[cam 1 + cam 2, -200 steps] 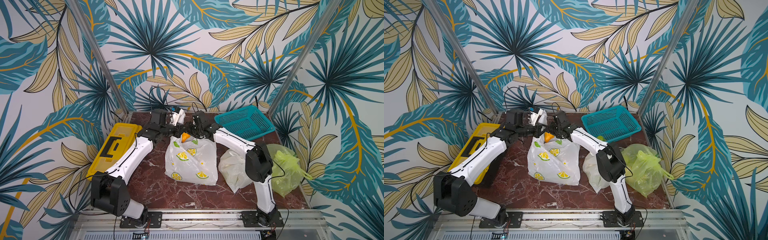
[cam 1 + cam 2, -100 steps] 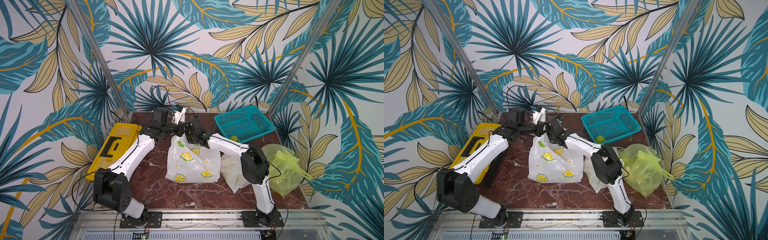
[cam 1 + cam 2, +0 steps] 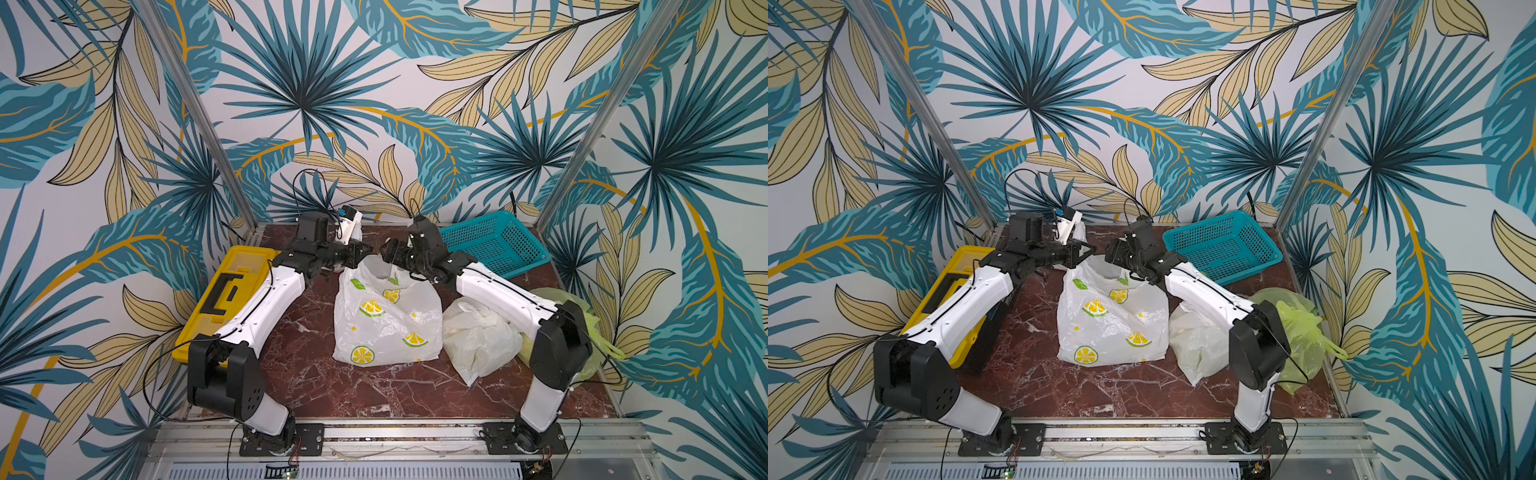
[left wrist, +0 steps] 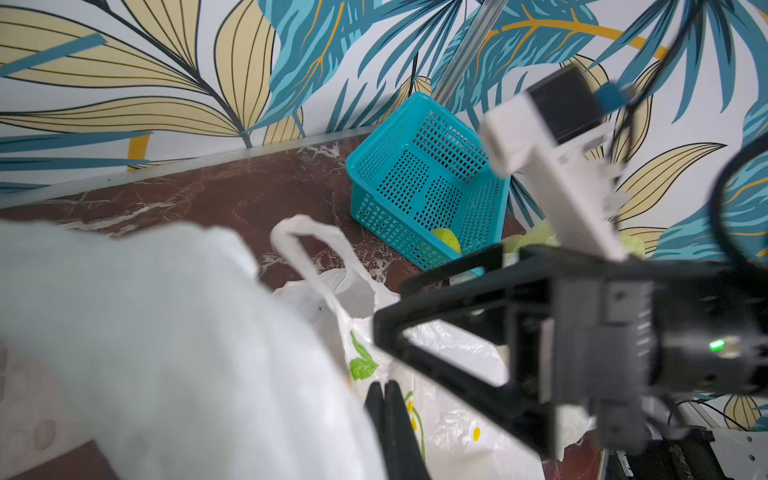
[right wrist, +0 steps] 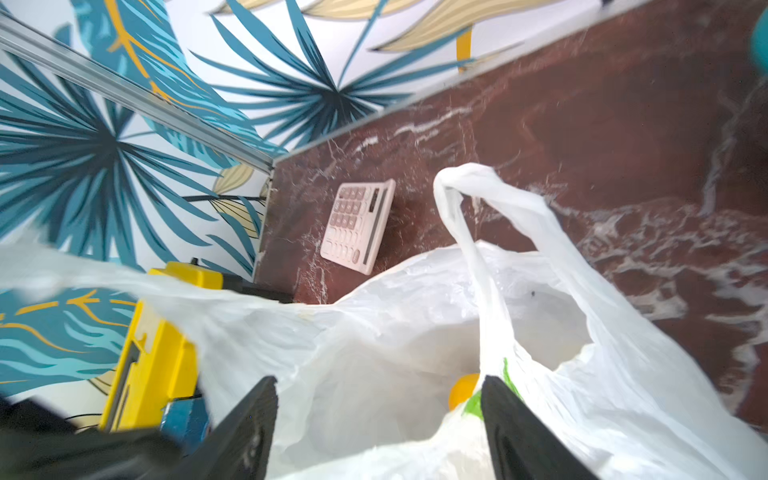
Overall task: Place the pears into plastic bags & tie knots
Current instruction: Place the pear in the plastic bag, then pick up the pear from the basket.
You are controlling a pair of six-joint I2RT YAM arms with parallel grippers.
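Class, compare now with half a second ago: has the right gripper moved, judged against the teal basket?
Yes. The right gripper has drawn back from the mouth of the lemon-print bag, toward the teal basket, which has stayed put.

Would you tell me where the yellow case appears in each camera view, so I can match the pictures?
Top view: yellow case at the left edge of the table.
Top view: yellow case, same left edge.
Left wrist: not in view.
Right wrist: yellow case beyond the rim of the lemon-print bag.
Shared landmark: the lemon-print bag, in all four views.
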